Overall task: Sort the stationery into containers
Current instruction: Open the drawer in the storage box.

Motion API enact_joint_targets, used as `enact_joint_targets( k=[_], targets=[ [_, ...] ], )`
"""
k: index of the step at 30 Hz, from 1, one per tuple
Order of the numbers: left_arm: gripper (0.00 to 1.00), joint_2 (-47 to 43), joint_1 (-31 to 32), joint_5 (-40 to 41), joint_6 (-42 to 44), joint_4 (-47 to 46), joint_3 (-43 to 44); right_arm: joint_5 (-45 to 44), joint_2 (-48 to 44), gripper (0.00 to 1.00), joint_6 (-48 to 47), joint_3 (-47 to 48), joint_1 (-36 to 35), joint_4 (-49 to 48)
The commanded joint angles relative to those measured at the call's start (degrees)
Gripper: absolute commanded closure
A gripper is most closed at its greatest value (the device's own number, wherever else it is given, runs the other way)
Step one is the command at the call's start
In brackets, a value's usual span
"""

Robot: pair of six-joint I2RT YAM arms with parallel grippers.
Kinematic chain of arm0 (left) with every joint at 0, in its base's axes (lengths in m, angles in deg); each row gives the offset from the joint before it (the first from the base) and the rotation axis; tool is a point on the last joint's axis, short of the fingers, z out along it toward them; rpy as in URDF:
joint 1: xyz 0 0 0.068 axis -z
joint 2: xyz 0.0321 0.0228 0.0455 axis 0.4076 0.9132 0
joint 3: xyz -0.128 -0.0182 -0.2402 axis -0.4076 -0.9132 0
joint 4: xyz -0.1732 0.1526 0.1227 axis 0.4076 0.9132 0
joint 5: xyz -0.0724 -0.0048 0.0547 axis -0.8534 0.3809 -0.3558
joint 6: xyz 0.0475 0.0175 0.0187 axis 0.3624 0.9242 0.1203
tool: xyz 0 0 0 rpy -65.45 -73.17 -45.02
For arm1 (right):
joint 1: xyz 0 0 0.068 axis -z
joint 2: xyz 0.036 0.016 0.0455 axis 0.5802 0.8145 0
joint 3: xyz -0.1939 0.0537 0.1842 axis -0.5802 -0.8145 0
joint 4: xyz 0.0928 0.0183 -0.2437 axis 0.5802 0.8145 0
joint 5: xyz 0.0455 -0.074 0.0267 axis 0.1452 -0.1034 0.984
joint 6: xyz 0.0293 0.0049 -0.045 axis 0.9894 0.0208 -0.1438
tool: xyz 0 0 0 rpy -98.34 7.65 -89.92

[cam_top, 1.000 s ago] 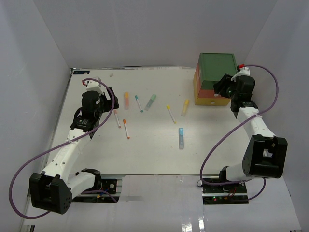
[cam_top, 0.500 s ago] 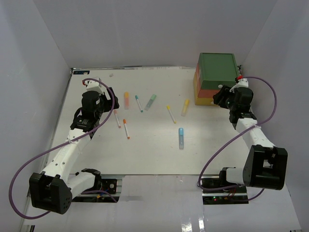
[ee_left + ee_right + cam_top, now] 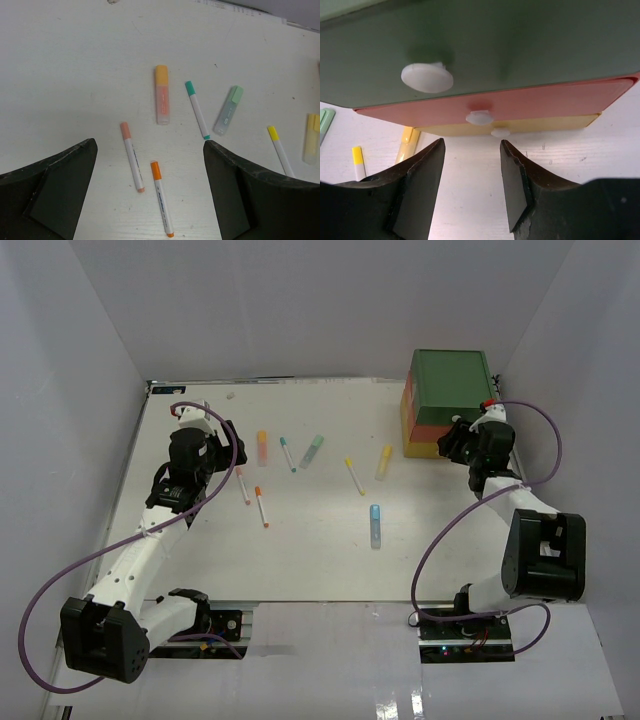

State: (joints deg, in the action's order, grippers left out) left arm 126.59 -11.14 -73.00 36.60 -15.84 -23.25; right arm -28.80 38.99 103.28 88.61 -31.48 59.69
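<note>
The containers are three stacked drawers (image 3: 447, 390), green on top, orange-red (image 3: 570, 97) in the middle and yellow (image 3: 560, 122) at the bottom, all shut, each with a white knob (image 3: 479, 117). My right gripper (image 3: 460, 443) (image 3: 472, 147) is open and empty, above the table just in front of the lower knobs, touching none. The stationery lies mid-table: an orange highlighter (image 3: 161, 94), teal pen (image 3: 197, 109), green highlighter (image 3: 228, 110), pink pen (image 3: 132, 156), orange pen (image 3: 162, 197), yellow pen (image 3: 355, 476), yellow highlighter (image 3: 384, 461), blue highlighter (image 3: 375, 525). My left gripper (image 3: 226, 445) (image 3: 150, 145) is open and empty above the pink and orange pens.
White walls close in the table on the left, back and right. The drawers stand at the back right near the right wall. A purple cable loops off each arm. The table's near edge carries the arm bases.
My right gripper has dropped from the green drawer's height to the level of the lower drawers. The left arm and the pens have not moved.
</note>
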Motion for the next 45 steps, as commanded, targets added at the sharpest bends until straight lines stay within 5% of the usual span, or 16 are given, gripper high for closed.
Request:
enact_joint_targets(
  k=[1, 31, 38, 45],
  targets=[
    [0.02, -1.0, -0.2, -0.6, 0.2, -1.2, -0.5, 0.1, 1.0, 0.46, 0.7, -0.3, 0.1, -7.4],
    [0.02, -1.0, -0.2, -0.9, 0.1, -1.4, -0.5, 0.1, 6.2, 0.52, 2.2, -1.4, 0.8, -17.3],
    [0.02, -1.1, -0.2, -1.0, 0.2, -1.4, -0.5, 0.3, 6.3, 0.61, 1.7, -1.2, 0.8, -17.6],
    [0.02, -1.0, -0.2, -1.3, 0.1, -1.5, -0.5, 0.3, 5.1, 0.82, 1.4, -2.4, 0.8, -17.5]
  ],
)
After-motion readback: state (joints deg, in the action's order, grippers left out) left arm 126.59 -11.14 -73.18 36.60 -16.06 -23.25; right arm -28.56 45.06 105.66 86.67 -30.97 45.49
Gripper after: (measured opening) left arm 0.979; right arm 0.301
